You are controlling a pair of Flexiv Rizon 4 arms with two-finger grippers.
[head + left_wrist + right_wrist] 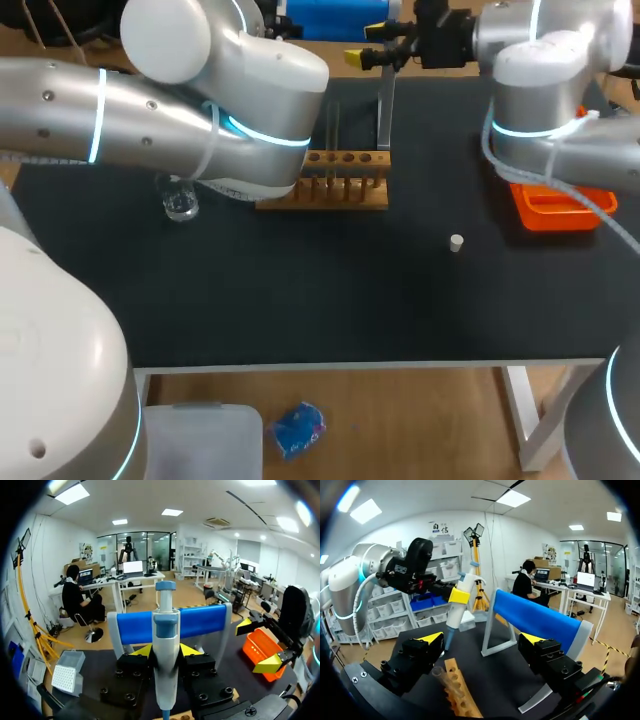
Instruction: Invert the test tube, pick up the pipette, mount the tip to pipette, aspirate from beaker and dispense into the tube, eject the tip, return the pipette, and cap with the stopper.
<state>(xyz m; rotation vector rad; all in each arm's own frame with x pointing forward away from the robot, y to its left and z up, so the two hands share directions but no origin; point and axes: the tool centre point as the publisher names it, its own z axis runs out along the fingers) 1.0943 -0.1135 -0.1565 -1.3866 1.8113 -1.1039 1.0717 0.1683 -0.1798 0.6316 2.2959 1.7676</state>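
Pipette (pixel 165 645) sits clamped upright between left gripper's (pixel 165 651) 2 fingers (pixel 142 651), right gripper (pixel 482 640) gapes wide holding nothing, and stopper (pixel 456 242) lies on table (pixel 300 300) at 4 o'clock from wooden rack (pixel 335 182).

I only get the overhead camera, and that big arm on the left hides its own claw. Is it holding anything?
Observer: Yes. Its wrist camera shows the left gripper shut on a white and blue pipette.
Operator: And the other claw, at the back?
Observer: The right gripper is open, gripping nothing.
Operator: Anything else hidden from me?
Observer: A white tip box sits off to the side of the left gripper.
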